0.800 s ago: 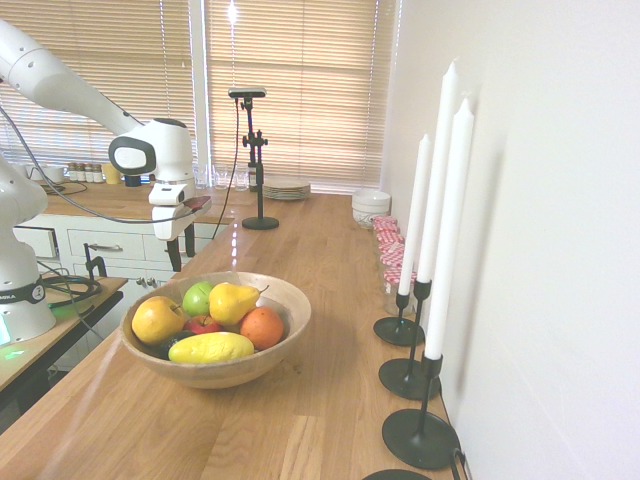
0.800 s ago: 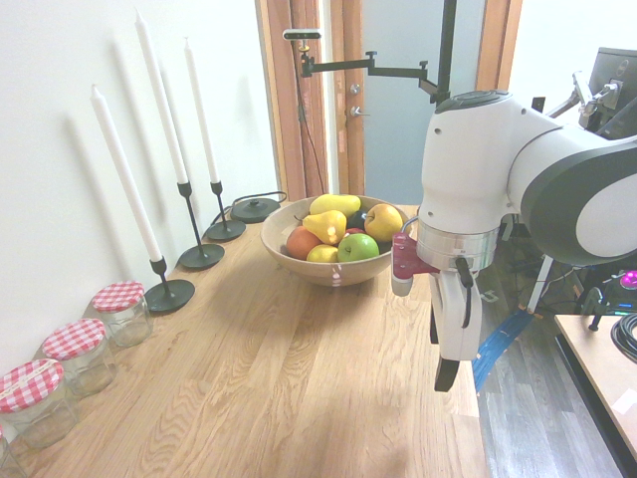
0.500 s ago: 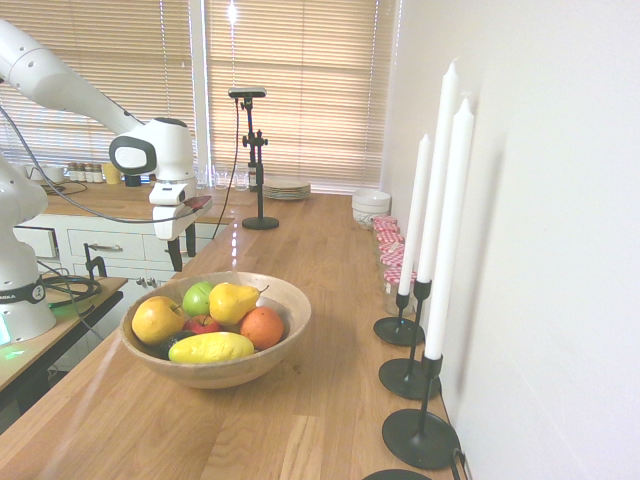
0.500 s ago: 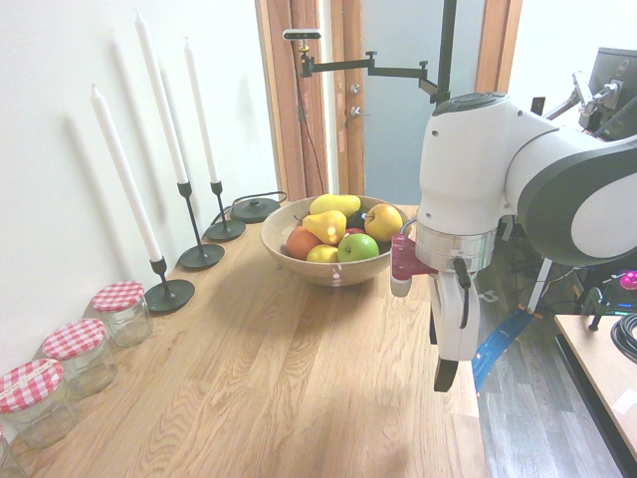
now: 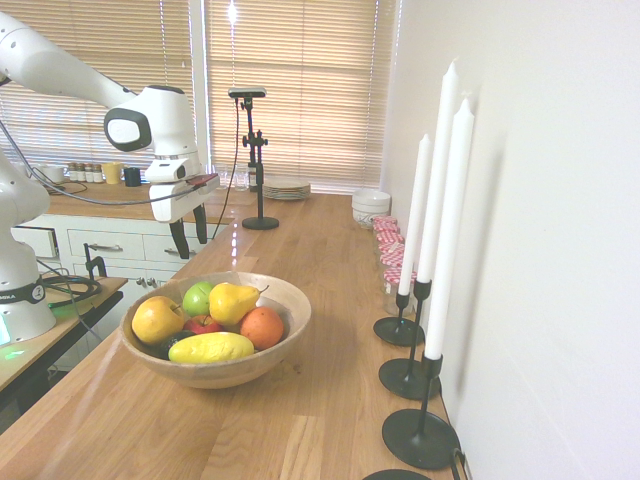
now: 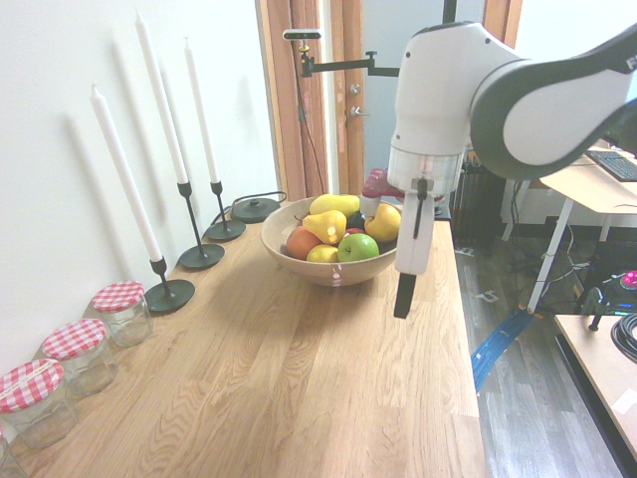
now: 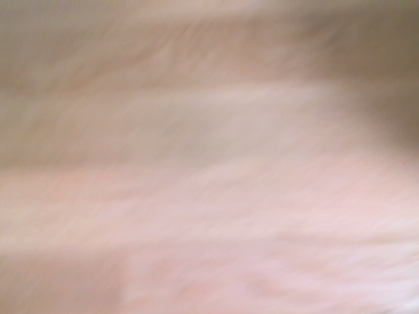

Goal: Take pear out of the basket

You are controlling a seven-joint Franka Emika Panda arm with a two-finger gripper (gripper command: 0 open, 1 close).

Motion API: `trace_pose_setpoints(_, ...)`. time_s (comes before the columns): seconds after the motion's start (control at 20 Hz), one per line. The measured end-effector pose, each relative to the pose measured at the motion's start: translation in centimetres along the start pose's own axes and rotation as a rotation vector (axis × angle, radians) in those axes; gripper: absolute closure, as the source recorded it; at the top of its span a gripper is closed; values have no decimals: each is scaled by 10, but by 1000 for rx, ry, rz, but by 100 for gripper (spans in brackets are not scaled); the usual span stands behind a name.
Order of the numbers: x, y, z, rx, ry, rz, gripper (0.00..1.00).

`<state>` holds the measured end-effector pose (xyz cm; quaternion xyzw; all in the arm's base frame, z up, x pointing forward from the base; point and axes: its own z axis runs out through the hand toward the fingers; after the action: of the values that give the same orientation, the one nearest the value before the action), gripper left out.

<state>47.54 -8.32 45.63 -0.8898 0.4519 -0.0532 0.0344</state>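
- Claw [image 5: 192, 245] empty, two dark fingers spread apart, hanging above the counter [image 5: 300, 420] short of the basket [image 5: 250, 370] and well clear of the fruit
- Pear [image 5: 233, 301] lying in the basket near the top of the pile, neck and stem pointing towards the wall side, wedged between the green apple [image 5: 198, 297], the orange [image 5: 262, 327] and the red apple [image 5: 203, 325] underneath
- Tight packing as the main hazard: little room for a finger on either side of the pear, so likely to land on a neighbour and push it aside or clamp two fruits at once
- Risk of picking the wrong fruit: lemon [image 5: 210, 348] and yellow apple [image 5: 158, 320] close by and much the same colour
- Smooth, tapering skin: a pinch near the narrow neck apt to slide off; safer across the wide belly
- Coming in too low from this side: fingers liable to strike the basket rim and shove the whole basket along the counter
- Pressing down too hard: fruit squeezed out sideways, possibly over the rim and rolling off the counter edge
- Lifting the pear: possible shifting of the pile once its support goes
- Tall candles [image 5: 440, 220] along the wall, apart from the basket; only a wide swing likely to reach them
- No help from the wrist view, nothing but blurred wood
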Motion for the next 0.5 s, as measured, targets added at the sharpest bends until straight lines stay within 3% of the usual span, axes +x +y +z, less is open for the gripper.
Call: trace_pose_setpoints(0.5,125,-2,-39,4,18,87,0)
